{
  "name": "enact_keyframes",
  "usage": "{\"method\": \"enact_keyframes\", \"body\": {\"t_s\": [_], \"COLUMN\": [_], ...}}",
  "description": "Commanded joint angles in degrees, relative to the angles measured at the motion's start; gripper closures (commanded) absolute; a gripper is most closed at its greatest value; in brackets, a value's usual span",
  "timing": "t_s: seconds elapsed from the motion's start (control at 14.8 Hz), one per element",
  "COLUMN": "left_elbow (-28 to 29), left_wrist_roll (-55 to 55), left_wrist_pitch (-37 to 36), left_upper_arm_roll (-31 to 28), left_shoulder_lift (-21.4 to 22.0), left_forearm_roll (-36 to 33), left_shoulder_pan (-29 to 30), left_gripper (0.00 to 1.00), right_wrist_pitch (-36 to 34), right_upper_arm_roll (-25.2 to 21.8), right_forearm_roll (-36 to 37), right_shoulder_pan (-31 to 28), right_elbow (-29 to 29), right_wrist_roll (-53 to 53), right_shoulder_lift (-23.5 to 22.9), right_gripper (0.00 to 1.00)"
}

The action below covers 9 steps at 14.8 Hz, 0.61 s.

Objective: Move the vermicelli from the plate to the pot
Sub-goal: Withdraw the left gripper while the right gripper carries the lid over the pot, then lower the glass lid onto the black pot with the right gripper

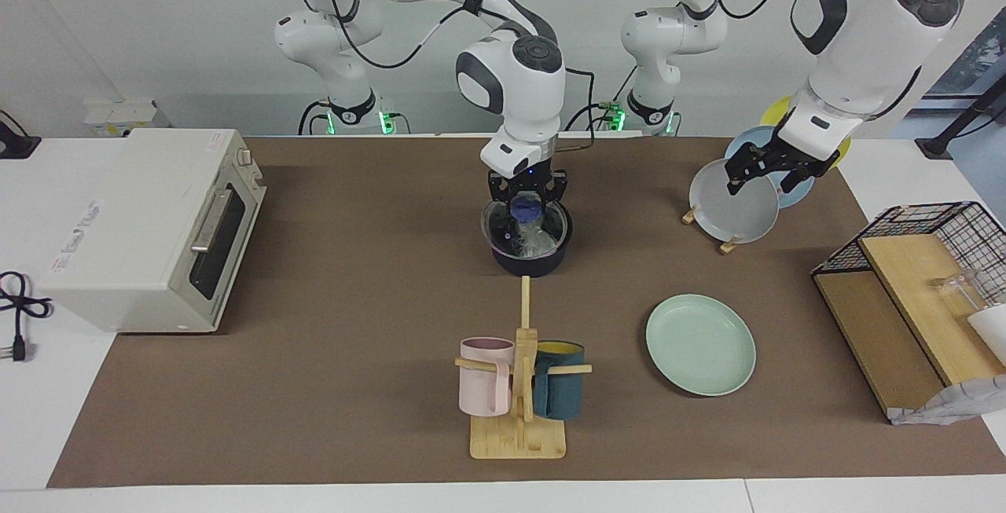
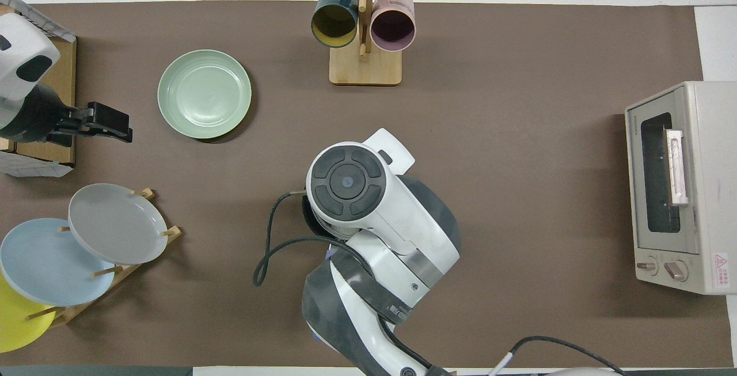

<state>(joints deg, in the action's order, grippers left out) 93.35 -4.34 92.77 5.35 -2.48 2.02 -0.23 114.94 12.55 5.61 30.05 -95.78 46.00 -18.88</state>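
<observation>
Right end effector [image 1: 526, 197] is held at frame centre over the dark navy saucepan [image 1: 528, 250], working with soft, light, slippery translucent white vermicelli [image 1: 531, 236], though whether it grips them or has let go is unclear; clump middle is judged the best hold.

Left end effector [image 1: 761, 170], upper right, waits; its fingers are open.

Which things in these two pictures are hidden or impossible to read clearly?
- Pot: hidden in the overhead view by the right arm.
- Vermicelli: facing view only; whether the right tool grips them or has let go is unclear.
- Glass on the wire rack: cut off by the overhead view's edge.
</observation>
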Motion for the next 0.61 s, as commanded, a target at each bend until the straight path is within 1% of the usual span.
{"method": "enact_keyframes", "body": {"t_s": [0.0, 0.13, 0.27, 0.34, 0.47, 0.54], "left_elbow": [-1.0, -0.1, 2.9, 3.9, 3.2, 1.6], "left_wrist_roll": [0.1, 0.1, 0.2, -0.1, -0.5, -0.6], "left_wrist_pitch": [-1.4, -2.2, -3.3, -3.3, -2.6, -3.0], "left_upper_arm_roll": [0.3, -1.3, -1.4, -1.4, -1.2, -1.1], "left_shoulder_lift": [0.6, 2.8, 5.9, 6.6, 5.9, 5.1], "left_forearm_roll": [-2.2, -2.3, -2.3, -2.3, -2.2, -1.9], "left_shoulder_pan": [0.5, -0.2, -0.6, -0.6, -1.1, -1.1], "left_gripper": [0.00, 0.00, 0.00, 0.00, 0.00, 0.00], "right_wrist_pitch": [0.4, 1.0, 1.7, 1.8, 1.7, 1.7], "right_upper_arm_roll": [0.3, 0.4, 0.4, 0.3, 0.4, 0.4], "right_forearm_roll": [0.9, 0.9, 0.8, 0.8, 0.8, 0.7], "right_shoulder_pan": [0.2, 1.2, 1.2, 1.2, 1.2, 1.2], "right_elbow": [1.5, 1.6, 1.6, 1.6, 1.5, 1.5], "right_wrist_roll": [1.4, 3.1, 3.3, 3.7, 4.2, 4.3], "right_shoulder_lift": [-1.0, -1.5, -2.0, -2.1, -2.2, -2.2], "right_gripper": [0.53, 0.53, 0.53, 0.52, 0.52, 0.52]}}
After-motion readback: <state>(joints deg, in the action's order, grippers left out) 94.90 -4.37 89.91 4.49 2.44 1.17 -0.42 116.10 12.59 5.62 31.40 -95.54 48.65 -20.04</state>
